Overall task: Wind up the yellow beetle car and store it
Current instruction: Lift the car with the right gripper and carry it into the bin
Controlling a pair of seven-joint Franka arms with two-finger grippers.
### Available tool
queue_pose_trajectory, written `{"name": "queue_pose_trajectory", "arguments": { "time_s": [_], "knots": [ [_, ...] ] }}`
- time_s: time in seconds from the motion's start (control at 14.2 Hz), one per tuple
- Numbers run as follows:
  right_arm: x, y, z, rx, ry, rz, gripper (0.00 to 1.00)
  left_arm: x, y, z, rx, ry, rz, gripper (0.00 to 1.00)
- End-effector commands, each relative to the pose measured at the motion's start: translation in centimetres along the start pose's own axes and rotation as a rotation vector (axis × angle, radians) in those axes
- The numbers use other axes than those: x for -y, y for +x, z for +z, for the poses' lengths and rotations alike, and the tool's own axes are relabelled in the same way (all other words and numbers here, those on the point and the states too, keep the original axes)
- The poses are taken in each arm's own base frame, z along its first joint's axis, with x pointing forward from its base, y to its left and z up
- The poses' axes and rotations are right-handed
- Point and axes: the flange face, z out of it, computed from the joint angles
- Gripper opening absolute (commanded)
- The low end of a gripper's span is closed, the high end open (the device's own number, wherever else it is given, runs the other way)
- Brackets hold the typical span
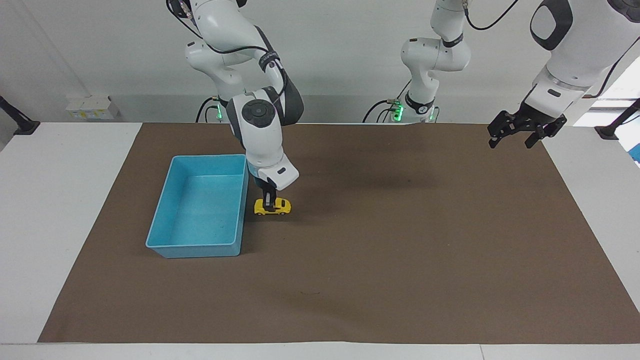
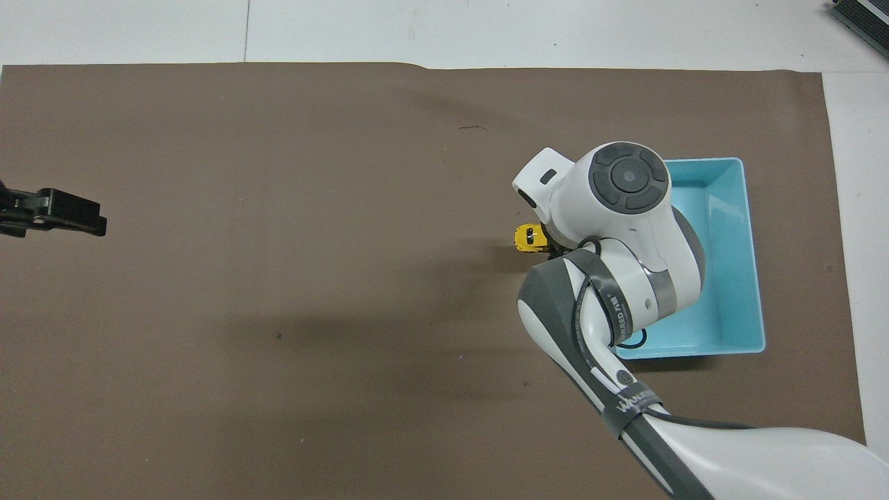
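The yellow beetle car [image 1: 272, 206] is beside the light blue tray [image 1: 200, 247], on the side toward the left arm's end of the table. My right gripper [image 1: 270, 202] comes straight down on the car and is shut on its body, holding it well above the brown mat. In the overhead view only the car's end [image 2: 526, 237] shows from under the right arm's wrist, next to the tray's wall [image 2: 755, 250]. My left gripper [image 1: 517, 136] waits open and empty in the air over the mat's edge at its own end, and shows in the overhead view [image 2: 55, 212].
A brown mat [image 1: 390, 250] covers most of the white table. The tray has nothing in it. Small white boxes [image 1: 92, 107] stand at the table's corner near the right arm's base.
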Motion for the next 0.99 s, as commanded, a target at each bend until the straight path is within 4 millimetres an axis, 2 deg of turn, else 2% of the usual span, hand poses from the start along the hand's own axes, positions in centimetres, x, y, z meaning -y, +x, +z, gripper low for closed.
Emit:
{"name": "queue_pose_trajectory", "arguments": {
  "time_s": [0.0,0.21,0.28,0.42,0.56,0.92],
  "knots": [
    [0.0,-1.5,-2.9,0.011,0.015,0.041,0.03,0.0,0.0,-0.1,0.009,-0.008,-0.009,1.0],
    [-0.2,-4.6,-3.8,0.039,0.038,0.06,0.03,0.0,0.0,-0.1,0.009,-0.008,-0.009,1.0],
    [-0.2,-5.9,-4.8,0.041,0.038,0.054,0.03,0.0,0.0,-0.1,0.009,-0.008,-0.009,1.0],
    [-0.9,-10.4,-5.1,0.043,0.054,0.037,0.03,0.0,0.0,-0.1,0.008,-0.007,-0.009,1.0],
    [-1.2,-13.9,-4.5,0.043,0.08,0.004,0.03,0.0,0.0,-0.1,0.009,-0.008,-0.009,1.0],
    [1.3,-18.2,-2.3,0.041,0.102,0.01,0.03,0.0,0.0,-0.1,0.008,-0.007,-0.009,1.0]
  ]
}}
